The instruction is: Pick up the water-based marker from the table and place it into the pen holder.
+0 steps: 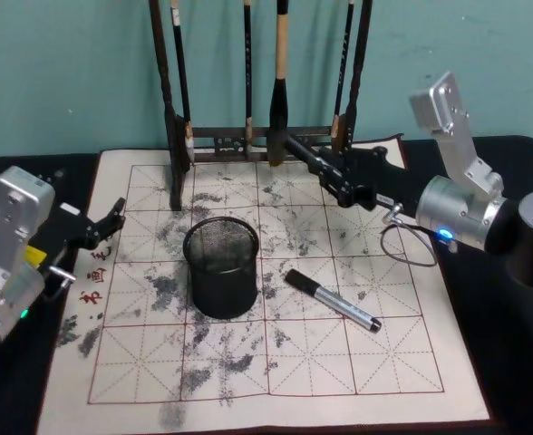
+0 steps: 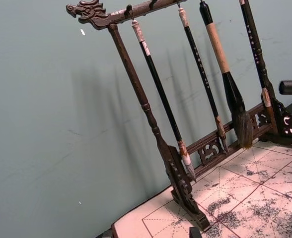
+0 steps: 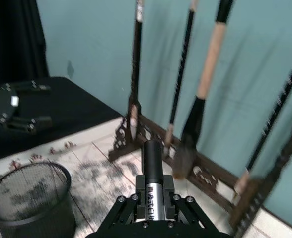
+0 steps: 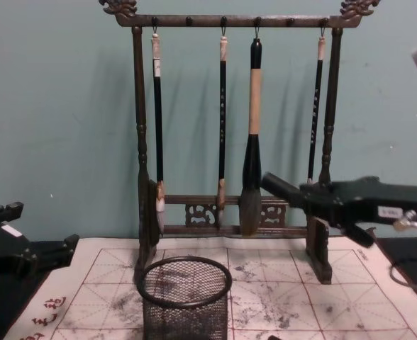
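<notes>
Right gripper [image 3: 153, 204] is clamped on the water-based marker [image 3: 152, 161] by its silver barrel, cap forward, up beyond the pen holder [image 1: 221, 265]. Looks light, stiff and slick, so mid-barrel seems the right spot to hold. Another marker [image 1: 332, 299] lies on the table [image 1: 402, 362]. Left gripper [image 1: 103, 222] is parked at the mat's edge, fingers apart.

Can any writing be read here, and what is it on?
None reads clearly.
Red characters, felt mat's left edge: too small.
Print on held marker in right gripper: blurred.
Print on lying marker: too small.
Marks on hanging brushes: too small.
</notes>
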